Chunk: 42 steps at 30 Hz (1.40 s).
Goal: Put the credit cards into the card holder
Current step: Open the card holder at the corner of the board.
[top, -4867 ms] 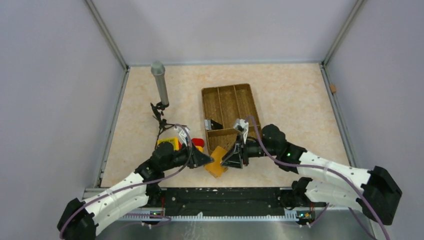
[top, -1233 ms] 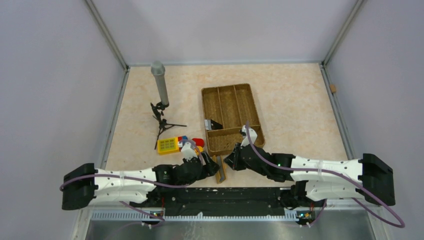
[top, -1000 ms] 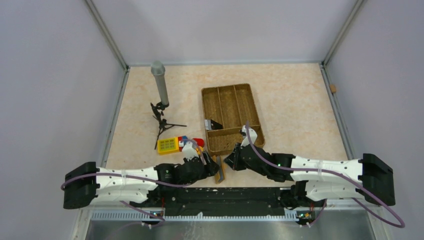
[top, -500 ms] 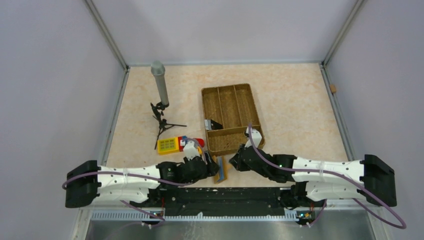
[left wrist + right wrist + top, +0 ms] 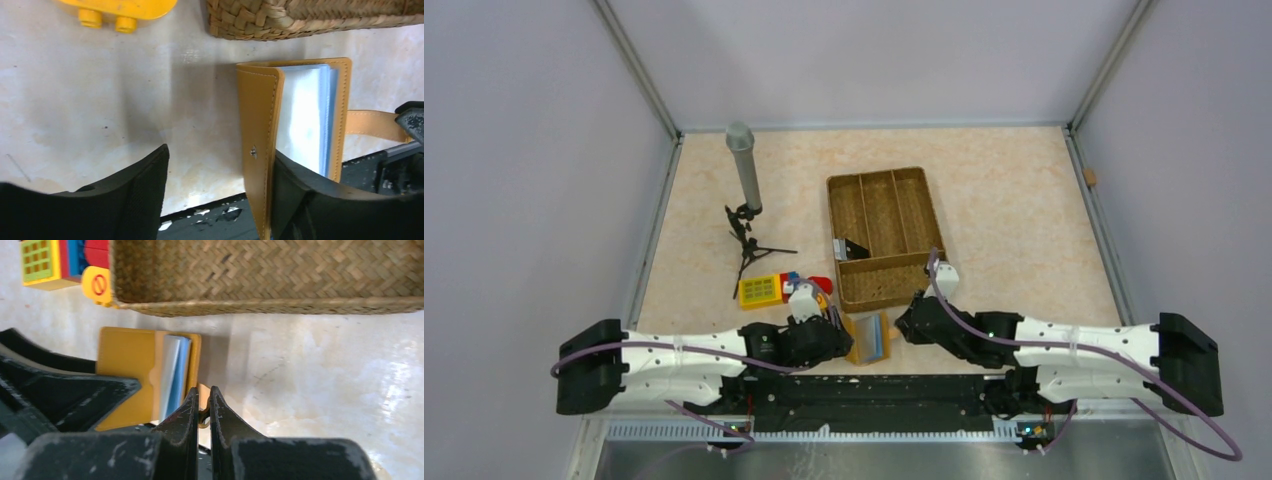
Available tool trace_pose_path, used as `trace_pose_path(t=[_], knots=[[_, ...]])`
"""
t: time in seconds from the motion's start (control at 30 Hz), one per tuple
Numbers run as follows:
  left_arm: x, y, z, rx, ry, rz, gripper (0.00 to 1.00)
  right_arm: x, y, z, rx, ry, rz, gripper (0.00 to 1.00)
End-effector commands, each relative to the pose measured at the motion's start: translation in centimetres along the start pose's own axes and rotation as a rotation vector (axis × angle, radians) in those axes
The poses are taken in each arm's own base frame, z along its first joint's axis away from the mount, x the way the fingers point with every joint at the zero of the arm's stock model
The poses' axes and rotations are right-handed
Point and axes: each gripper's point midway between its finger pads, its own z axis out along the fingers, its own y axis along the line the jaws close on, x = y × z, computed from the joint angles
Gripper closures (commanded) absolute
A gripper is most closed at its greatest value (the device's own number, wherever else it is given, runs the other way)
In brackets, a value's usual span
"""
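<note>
The tan-orange card holder lies open near the table's front edge, its light blue sleeves showing. In the left wrist view its cover flap stands up between the fingers of my left gripper. The flap leans on the right finger, and the other finger is well away, so this gripper is open. My right gripper is shut on the holder's snap tab, just right of the card holder. I cannot make out the credit cards. A small dark flat item lies in the woven tray.
The woven brown divided tray stands right behind the holder, its wall close to both grippers. A yellow toy block sits to the left. A grey cylinder on a small black tripod stands farther back left.
The card holder stood nearly shut on edge and now lies spread open. My right gripper has drawn the tab to the right. My left gripper's jaws have opened wide.
</note>
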Motion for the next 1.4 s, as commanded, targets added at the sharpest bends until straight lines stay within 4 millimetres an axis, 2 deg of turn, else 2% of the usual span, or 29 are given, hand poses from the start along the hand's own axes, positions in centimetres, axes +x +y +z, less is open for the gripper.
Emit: trace_pose_path(t=[0.0,0.13,0.3,0.33,0.37,0.5,0.63,0.77,0.87,0.97,1.17,1.37], knots=[[-0.7,0.7,-0.4,-0.033,-0.025,0.007,0.38,0.6,-3.4,0.0,0.115,-0.022,-0.011,1.0],[-0.6,1.3,-0.4,-0.003,-0.032,-0.029,0.57,2.0,-5.8,0.2,0.174,-0.005,-0.002,1.0],[0.0,1.6,-0.2,0.066,-0.022,-0.066,0.69,3.0,-6.9,0.4,0.188,0.009,0.017,1.0],[0.0,1.6,-0.1,0.076,-0.022,-0.073,0.71,2.9,-6.8,0.4,0.188,0.008,0.019,0.98],[0.0,1.7,-0.1,0.081,-0.022,-0.078,0.73,2.7,-6.6,0.2,0.183,0.005,0.018,0.91],[0.1,1.5,0.0,0.117,-0.018,-0.082,0.76,0.9,-4.3,-0.6,0.114,-0.023,0.005,0.66],[0.0,1.0,0.0,0.14,-0.017,-0.067,0.75,-1.1,-2.0,-1.7,0.037,-0.056,0.008,0.55],[0.1,0.5,0.0,0.155,-0.011,-0.05,0.75,-2.6,0.8,-2.7,-0.063,-0.071,-0.014,0.53],[0.2,0.3,0.1,0.156,-0.006,-0.04,0.75,-2.8,3.4,-3.1,-0.164,-0.052,-0.024,0.6],[0.2,0.2,0.1,0.154,-0.005,-0.035,0.75,-2.3,4.7,-2.8,-0.215,-0.029,-0.003,0.63],[0.2,0.0,0.1,0.157,-0.003,-0.031,0.78,-0.8,4.8,-1.4,-0.201,0.013,0.017,0.67],[0.1,-0.1,0.0,0.161,-0.004,-0.03,0.78,-3.0,5.5,-2.6,-0.203,-0.04,-0.011,0.61]])
